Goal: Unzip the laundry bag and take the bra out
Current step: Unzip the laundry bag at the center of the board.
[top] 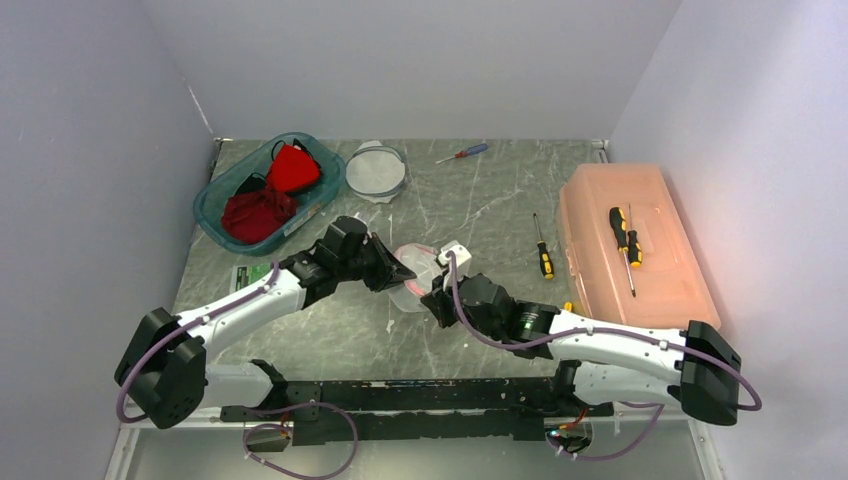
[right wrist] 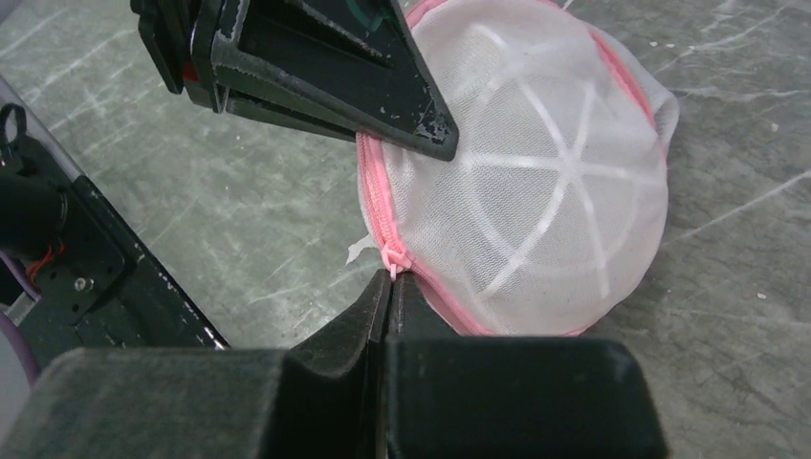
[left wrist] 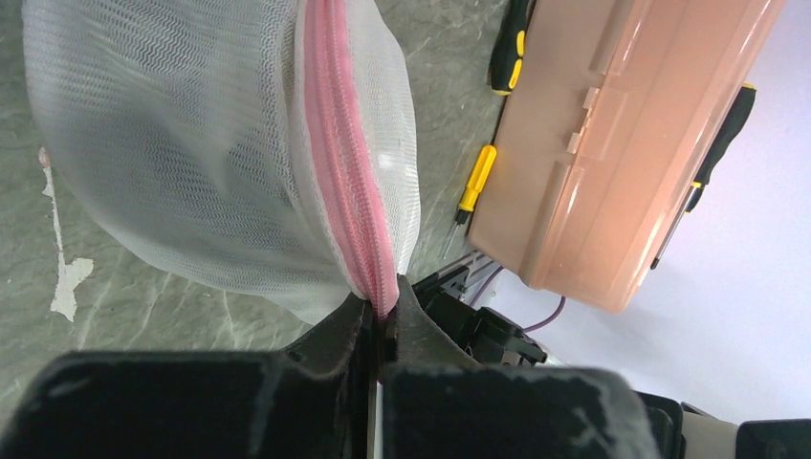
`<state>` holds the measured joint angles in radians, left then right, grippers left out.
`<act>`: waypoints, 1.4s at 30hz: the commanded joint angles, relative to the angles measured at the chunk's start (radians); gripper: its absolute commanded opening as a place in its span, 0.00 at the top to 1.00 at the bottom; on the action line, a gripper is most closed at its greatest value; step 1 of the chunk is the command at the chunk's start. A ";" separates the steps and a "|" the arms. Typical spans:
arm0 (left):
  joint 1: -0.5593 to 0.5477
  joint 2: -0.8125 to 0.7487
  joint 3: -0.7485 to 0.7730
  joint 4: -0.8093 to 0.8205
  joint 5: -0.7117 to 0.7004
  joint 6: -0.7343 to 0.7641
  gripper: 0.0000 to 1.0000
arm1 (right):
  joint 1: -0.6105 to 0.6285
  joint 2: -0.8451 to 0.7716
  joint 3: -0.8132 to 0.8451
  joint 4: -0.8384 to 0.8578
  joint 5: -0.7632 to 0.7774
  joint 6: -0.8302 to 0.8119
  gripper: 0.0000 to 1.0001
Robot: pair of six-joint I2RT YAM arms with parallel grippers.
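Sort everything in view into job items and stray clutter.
Job: laundry bag, pink zipper.
Clutter: teal basket, red clothes, round mesh piece, orange toolbox, screwdrivers on toolbox, table screwdriver, far screwdriver.

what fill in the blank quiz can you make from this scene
1. The zipper on the white mesh laundry bag is ___.
2. The left tool and the right tool both pinch that zipper, so neither is ___.
3. Two screwdrivers lie on top of the box; their handles are black and ___.
4. The teal basket holds clothes coloured ___.

Missing words: pink; open; yellow; red
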<state>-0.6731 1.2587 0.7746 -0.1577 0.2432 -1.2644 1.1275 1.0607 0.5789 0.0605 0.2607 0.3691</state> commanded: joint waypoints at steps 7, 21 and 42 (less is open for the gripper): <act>0.024 -0.006 0.003 0.037 0.028 0.042 0.97 | -0.064 -0.096 -0.061 -0.175 0.180 0.170 1.00; 0.067 0.013 0.008 0.080 0.139 0.123 0.97 | -0.112 -0.180 -0.098 -0.211 0.190 0.160 1.00; 0.111 0.055 0.140 0.086 0.286 0.297 0.97 | -0.102 -0.435 -0.102 -0.142 -0.006 0.015 1.00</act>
<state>-0.5831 1.2766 0.7967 -0.1371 0.4316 -1.0836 1.0218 0.7158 0.4057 -0.0677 0.2501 0.4706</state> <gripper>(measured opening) 0.053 0.010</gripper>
